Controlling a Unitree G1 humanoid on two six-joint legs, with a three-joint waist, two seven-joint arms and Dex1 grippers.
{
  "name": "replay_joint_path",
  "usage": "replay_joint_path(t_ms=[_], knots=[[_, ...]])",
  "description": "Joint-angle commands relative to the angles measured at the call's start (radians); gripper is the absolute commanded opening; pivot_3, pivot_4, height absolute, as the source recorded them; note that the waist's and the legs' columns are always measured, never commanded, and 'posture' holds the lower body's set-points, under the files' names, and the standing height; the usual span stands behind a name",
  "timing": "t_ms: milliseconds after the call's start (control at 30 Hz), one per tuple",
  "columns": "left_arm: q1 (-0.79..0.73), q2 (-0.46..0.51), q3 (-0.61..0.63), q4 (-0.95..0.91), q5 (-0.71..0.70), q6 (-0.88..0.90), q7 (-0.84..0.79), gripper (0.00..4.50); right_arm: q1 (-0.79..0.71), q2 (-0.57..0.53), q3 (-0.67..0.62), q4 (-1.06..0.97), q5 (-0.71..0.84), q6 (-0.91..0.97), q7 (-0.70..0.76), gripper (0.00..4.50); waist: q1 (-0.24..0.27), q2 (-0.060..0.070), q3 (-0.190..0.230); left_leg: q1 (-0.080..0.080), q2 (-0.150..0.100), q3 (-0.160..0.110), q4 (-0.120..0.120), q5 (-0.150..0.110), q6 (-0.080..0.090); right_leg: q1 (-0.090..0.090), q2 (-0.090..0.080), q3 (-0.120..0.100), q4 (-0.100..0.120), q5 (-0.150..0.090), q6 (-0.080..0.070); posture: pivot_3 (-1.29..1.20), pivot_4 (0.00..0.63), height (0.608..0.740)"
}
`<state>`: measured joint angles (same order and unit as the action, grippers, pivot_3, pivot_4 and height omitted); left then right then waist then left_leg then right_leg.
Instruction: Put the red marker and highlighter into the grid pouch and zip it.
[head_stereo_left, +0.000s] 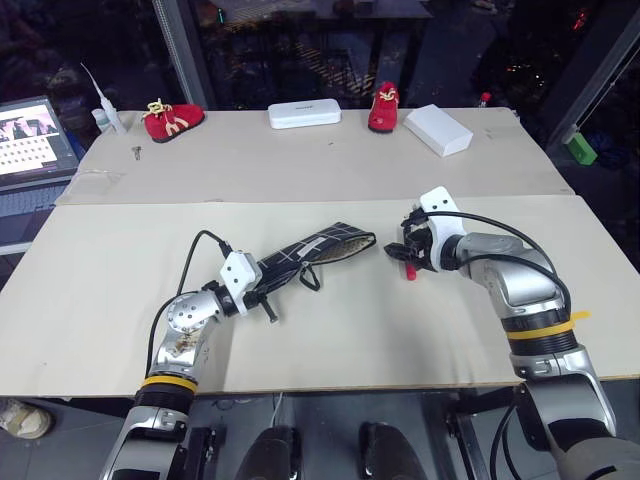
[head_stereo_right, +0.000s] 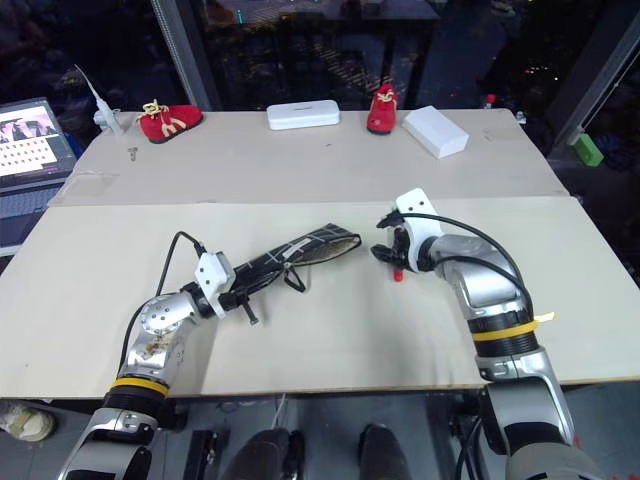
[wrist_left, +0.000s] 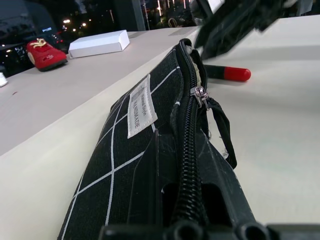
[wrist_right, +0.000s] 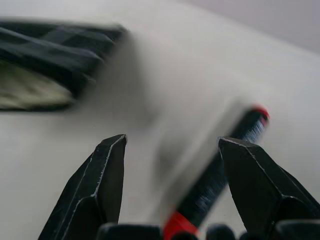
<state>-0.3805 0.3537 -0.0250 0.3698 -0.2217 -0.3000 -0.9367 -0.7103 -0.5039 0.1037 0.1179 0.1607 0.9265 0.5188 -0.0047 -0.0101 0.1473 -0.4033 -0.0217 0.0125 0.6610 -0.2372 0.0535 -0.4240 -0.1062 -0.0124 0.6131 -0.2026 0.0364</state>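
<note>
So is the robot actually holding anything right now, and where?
Left gripper clamps the grid pouch at its near end. Right gripper is open over the red marker, not gripping it.

The left gripper (head_stereo_left: 268, 296) is clamped tight, its forearm lying low over the near-left part of the table and pointing toward the table's middle. The right gripper (head_stereo_left: 408, 253) hangs over the middle-right of the table, tilted downward and aimed leftward, its two black fingers (wrist_right: 95, 190) spread apart with the elbow bent back toward the near edge.
</note>
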Motion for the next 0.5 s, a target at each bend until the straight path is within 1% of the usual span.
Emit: replay_joint_path(t_ms=[33, 200, 367, 500], knots=[[-0.011, 0.007, 0.008, -0.012, -0.016, -0.003, -0.007, 0.0, -0.05, 0.004, -0.017, 0.007, -0.018, -0.016, -0.023, 3.24, -0.001, 0.0, 0.0, 0.0, 0.0, 0.0, 0.0, 0.0, 0.0, 0.0, 0.0, 0.0, 0.0, 0.0, 0.0, 0.0, 0.15, 0.74], [-0.01, 0.004, 0.007, -0.004, -0.015, -0.007, -0.008, 0.0, -0.057, 0.025, -0.015, 0.062, -0.034, -0.038, -0.042, 3.24, -0.006, 0.0, 0.0, 0.001, 0.001, 0.0, 0.0, 0.0, 0.0, 0.001, 0.002, 0.0, 0.0, 0.0, 0.0, 0.0, 0.15, 0.74], [-0.01, 0.004, 0.009, -0.005, -0.016, -0.007, -0.007, 0.0, -0.065, 0.074, -0.062, 0.181, -0.026, -0.037, -0.09, 3.24, -0.008, 0.0, 0.0, 0.002, 0.001, 0.0, 0.0, 0.0, 0.0, 0.002, 0.002, 0.0, 0.0, 0.0, 0.0, 0.0, 0.15, 0.74], [-0.006, 0.005, 0.016, -0.008, -0.018, -0.008, 0.001, 0.0, -0.067, 0.087, -0.06, 0.251, -0.045, -0.073, -0.111, 3.24, -0.009, 0.0, 0.0, 0.003, 0.001, 0.0, 0.0, 0.0, 0.0, 0.002, 0.002, 0.0, 0.0, 0.0, 0.0, 0.0, 0.15, 0.74]])
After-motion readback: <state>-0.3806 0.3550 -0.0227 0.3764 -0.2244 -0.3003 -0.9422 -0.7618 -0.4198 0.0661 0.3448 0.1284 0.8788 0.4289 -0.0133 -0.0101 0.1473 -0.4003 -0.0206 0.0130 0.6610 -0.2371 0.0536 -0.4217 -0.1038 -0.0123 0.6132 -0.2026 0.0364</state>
